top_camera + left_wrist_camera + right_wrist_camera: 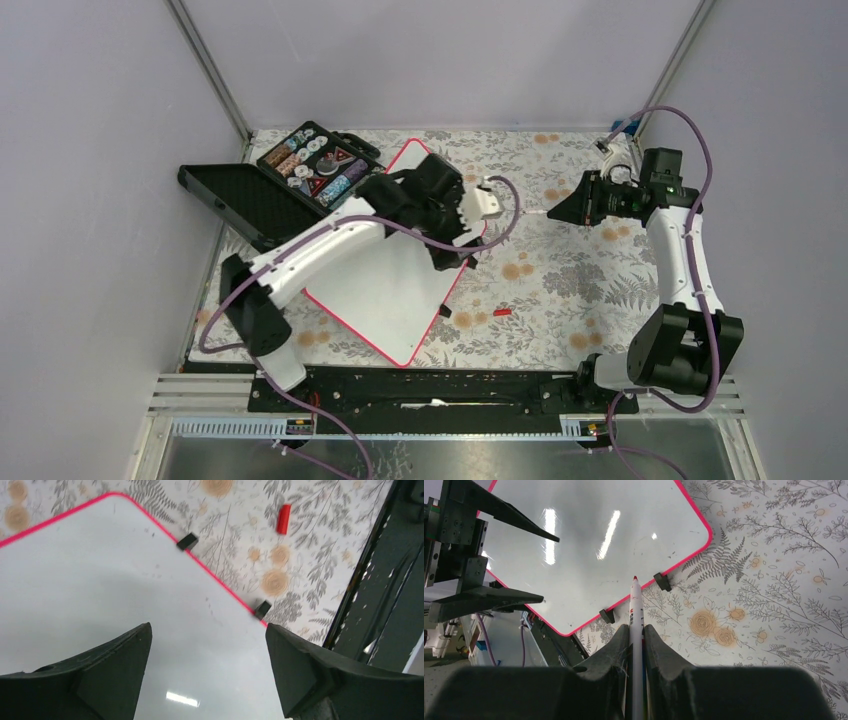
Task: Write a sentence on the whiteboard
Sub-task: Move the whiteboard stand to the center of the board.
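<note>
Your left gripper [207, 630] hangs over the whiteboard [100, 580], jaws spread wide, gripping nothing. Your right gripper [636, 630] sits just off the whiteboard's clipped edge, clenched on a red-tipped marker [636, 605] aimed at that edge. Whiteboard lies flat on the floral table [580, 270], face plain white; red cap [283, 519] near its clipped edge.

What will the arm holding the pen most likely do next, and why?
Probably carry the marker in the right pincer across onto the whiteboard: its red tip is bare, the board looks blank, and the tip is off its edge.
</note>
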`<state>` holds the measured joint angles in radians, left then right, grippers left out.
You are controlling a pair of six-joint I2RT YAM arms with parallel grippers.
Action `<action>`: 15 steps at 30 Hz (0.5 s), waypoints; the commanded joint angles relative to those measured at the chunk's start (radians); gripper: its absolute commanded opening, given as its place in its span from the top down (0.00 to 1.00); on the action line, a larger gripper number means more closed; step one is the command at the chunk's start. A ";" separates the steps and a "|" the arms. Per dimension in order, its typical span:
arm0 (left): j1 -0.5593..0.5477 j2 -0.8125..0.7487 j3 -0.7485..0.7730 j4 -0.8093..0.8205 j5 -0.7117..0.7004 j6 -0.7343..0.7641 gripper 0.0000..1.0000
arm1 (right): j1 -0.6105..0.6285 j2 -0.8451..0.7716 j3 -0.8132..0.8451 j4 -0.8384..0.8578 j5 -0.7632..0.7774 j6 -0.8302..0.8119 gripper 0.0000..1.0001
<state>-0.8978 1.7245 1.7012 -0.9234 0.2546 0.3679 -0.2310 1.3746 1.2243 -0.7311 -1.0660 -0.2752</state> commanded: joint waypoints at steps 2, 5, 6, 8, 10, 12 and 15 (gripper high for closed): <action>-0.061 -0.062 -0.127 -0.053 0.028 0.167 0.16 | 0.009 0.019 0.072 0.052 -0.022 0.075 1.00; -0.126 -0.051 -0.173 -0.049 -0.003 0.239 0.20 | 0.009 0.029 0.069 0.071 -0.024 0.103 1.00; -0.136 -0.043 -0.183 -0.044 -0.004 0.262 0.21 | 0.009 0.029 0.067 0.070 -0.023 0.105 1.00; -0.146 -0.023 -0.196 -0.029 -0.016 0.311 0.23 | 0.009 0.023 0.059 0.070 -0.020 0.106 1.00; -0.153 0.005 -0.198 -0.018 -0.027 0.350 0.25 | 0.009 0.016 0.047 0.069 -0.012 0.103 1.00; -0.165 0.032 -0.205 -0.011 -0.036 0.393 0.26 | 0.009 0.007 0.038 0.066 -0.005 0.097 1.00; -0.194 0.051 -0.250 0.039 -0.077 0.447 0.27 | 0.009 0.000 0.029 0.062 0.002 0.088 1.00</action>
<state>-1.0683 1.7615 1.4837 -0.9432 0.2276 0.6918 -0.2234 1.3987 1.2556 -0.6834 -1.0634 -0.1856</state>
